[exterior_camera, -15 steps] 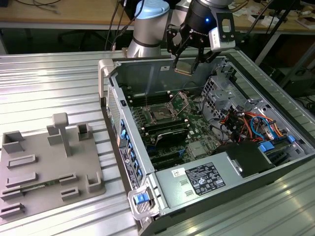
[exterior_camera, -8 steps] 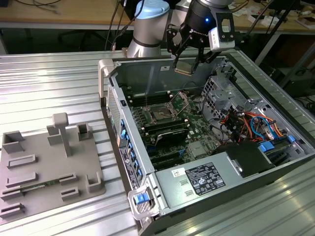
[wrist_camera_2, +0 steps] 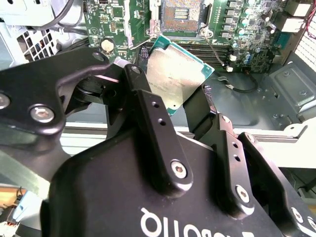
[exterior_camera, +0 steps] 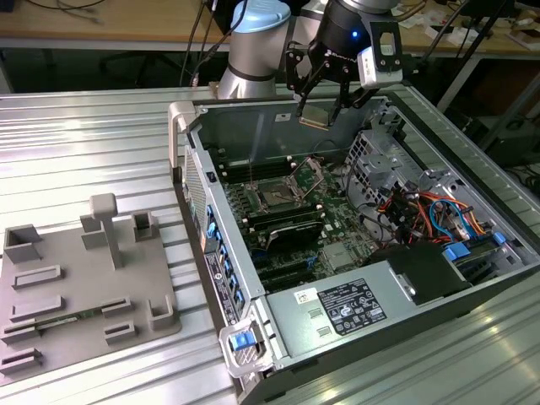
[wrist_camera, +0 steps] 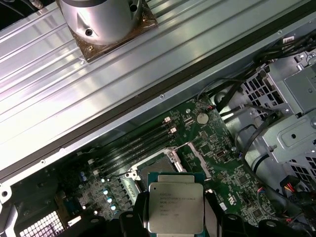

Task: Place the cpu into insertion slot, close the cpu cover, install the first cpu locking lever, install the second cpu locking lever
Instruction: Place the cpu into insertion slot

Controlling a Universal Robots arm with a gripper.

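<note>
My gripper (exterior_camera: 317, 108) hangs above the open computer case, shut on the cpu (exterior_camera: 314, 115) by two opposite edges. In both wrist views the cpu (wrist_camera_2: 177, 81) (wrist_camera: 176, 207) shows its silver-grey top face between the black fingers (wrist_camera_2: 148, 113). The insertion slot (exterior_camera: 275, 196) (wrist_camera_2: 181, 14) is a dark square socket on the green board, below the cpu and uncovered. The cpu cover (exterior_camera: 308, 174) stands tilted up at the slot's edge. A thin wire lever (wrist_camera_2: 216, 49) sticks out beside the slot.
Long black memory slots (exterior_camera: 287, 226) lie beside the socket. A grey box with a white label (exterior_camera: 354, 308), a drive cage (exterior_camera: 384, 156) and coloured cables (exterior_camera: 430, 211) crowd the case. A grey fixture plate (exterior_camera: 84, 278) lies at the exterior view's left on the ribbed table.
</note>
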